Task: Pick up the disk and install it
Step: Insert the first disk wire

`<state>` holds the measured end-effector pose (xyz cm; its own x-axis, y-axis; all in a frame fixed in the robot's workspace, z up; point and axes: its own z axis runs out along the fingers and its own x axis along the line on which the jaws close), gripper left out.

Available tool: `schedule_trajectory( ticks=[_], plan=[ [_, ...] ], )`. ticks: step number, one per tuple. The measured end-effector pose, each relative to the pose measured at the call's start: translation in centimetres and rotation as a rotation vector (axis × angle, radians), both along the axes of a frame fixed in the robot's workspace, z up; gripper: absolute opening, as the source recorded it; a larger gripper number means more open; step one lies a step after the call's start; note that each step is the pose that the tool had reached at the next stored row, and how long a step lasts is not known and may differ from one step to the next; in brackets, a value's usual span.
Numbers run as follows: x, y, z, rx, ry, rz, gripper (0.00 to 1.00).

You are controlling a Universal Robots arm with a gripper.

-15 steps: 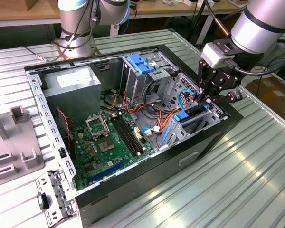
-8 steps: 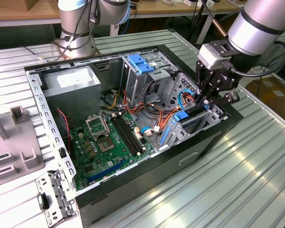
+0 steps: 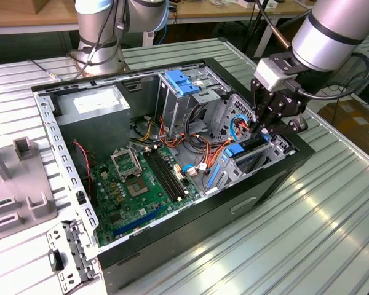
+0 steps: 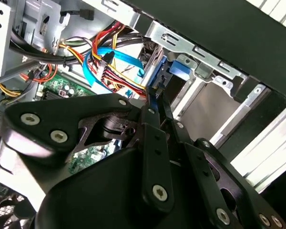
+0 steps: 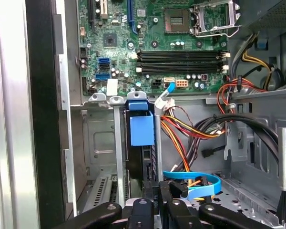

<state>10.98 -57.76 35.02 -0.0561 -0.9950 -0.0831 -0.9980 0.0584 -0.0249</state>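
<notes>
Disk (image 5: 142,130) in bay — fingers (image 5: 151,193) above

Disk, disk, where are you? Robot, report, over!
Gripper down inside the case, shut on the disk. Disk standing edge-up in the drive bay. Cables close beside it.

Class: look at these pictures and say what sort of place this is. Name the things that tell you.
Probably a robotics lab or assembly test bench: an open computer case lies on a slatted metal table, its motherboard exposed, and a robot arm's gripper reaches inside it.
</notes>
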Motion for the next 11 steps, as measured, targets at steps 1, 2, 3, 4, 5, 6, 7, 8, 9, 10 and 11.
schedule_trajectory(
  ticks=[1, 2, 3, 4, 5, 6, 7, 8, 9, 10, 11],
  plan=[
    [0.09, 0.00, -0.04, 0.0000, 0.0000, 0.000, 0.17],
    [0.16, 0.00, -0.09, 0.0000, 0.0000, 0.000, 0.17],
    [0.16, 0.00, -0.15, 0.0001, 0.0000, 0.000, 0.17],
    [0.16, 0.00, -0.17, 0.0001, 0.0000, 0.000, 0.17],
    [0.16, 0.00, -0.19, 0.0000, -0.0001, 0.001, 0.17],
    [0.17, 0.00, -0.21, 0.0000, 0.0000, 0.004, 0.17],
    [0.16, 0.00, -0.24, 0.0001, 0.0000, 0.005, 0.17],
    [0.16, 0.01, -0.31, 0.0003, 0.0000, 0.005, 0.17],
    [0.17, 0.00, -0.37, 0.0002, 0.0000, 0.005, 0.17],
    [0.17, 0.00, -0.42, 0.0002, 0.0000, 0.005, 0.17],
    [0.17, 0.00, -0.49, 0.0001, 0.0000, 0.005, 0.17]
  ],
)
